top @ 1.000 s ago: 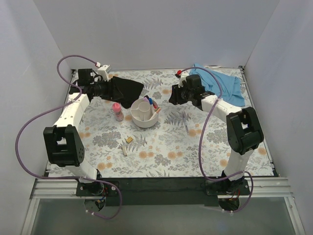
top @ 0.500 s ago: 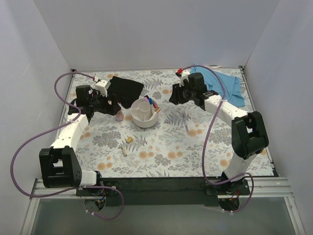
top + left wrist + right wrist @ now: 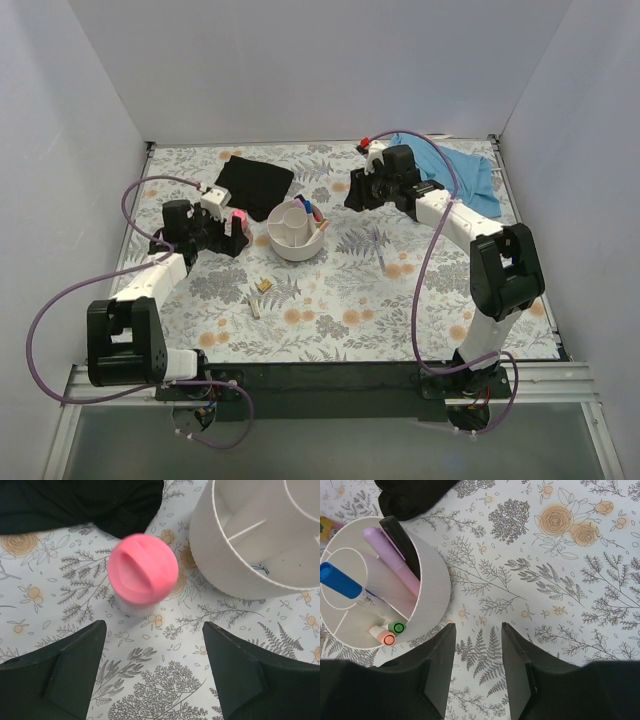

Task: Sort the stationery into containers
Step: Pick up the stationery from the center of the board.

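1. Done: the white round compartmented plastic bowl already holds several pieces. The right wrist view shows a blue-capped pen, a lilac marker, a black highlighter and two thin pens with green and orange caps
2. Being reached for, as I judge it: the small pink-capped bottle. It stands upright on the surface just beside the bowl wall. The left gripper has its jaws spread wide, with the bottle just ahead of the tips and not touched
3. The right gripper hovers near the bowl, jaws parted and empty
4. Left to do: the bottle, the tiny tan pieces near the middle, and one thin pen lying right of the bowl. No pink tube made out
5. Progress: past halfway, by estimate
6. The surface is a flat sheet with a grey-and-orange floral print. A flat black fabric pouch lies at the far left and a crumpled blue cloth at the far right
7. Plain white walls close in three sides
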{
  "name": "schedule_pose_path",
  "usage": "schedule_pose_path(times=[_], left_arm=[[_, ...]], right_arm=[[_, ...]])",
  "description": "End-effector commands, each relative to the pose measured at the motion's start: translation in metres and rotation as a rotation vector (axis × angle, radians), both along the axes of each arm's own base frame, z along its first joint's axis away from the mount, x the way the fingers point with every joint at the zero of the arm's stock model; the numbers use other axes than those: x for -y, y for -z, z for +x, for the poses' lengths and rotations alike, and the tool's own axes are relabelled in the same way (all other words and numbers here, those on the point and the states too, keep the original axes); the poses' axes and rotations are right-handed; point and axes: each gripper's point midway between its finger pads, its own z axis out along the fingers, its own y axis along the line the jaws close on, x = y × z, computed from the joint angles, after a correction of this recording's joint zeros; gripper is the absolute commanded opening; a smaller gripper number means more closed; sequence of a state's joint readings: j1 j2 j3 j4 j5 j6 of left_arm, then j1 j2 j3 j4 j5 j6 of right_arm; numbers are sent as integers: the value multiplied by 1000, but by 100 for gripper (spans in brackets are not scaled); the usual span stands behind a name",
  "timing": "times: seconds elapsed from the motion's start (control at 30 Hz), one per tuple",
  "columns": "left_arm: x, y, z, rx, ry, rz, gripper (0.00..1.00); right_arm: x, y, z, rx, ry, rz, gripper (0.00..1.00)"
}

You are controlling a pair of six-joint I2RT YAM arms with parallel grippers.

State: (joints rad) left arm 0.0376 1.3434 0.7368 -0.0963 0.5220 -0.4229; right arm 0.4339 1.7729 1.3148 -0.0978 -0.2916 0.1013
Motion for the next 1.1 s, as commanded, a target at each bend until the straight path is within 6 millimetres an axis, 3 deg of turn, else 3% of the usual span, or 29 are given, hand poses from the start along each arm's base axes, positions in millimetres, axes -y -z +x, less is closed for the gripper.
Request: schedule_pose_path(times=[0.0,0.23,0.6,1.07], left_arm=[[3,-15,7,197,37,4,79],[10,-15,20,300,49,-62,74],[18,-8,27,294,94,-112,49],[24,-9,35,308,118,-151,57]], right_arm=[[-10,-15,9,30,-24,22,50],[-17,-7,14,11,-42,10,50],[-19,6,4,-20,-57,-4,50],[-25,13,2,-27,-69,-16,50]])
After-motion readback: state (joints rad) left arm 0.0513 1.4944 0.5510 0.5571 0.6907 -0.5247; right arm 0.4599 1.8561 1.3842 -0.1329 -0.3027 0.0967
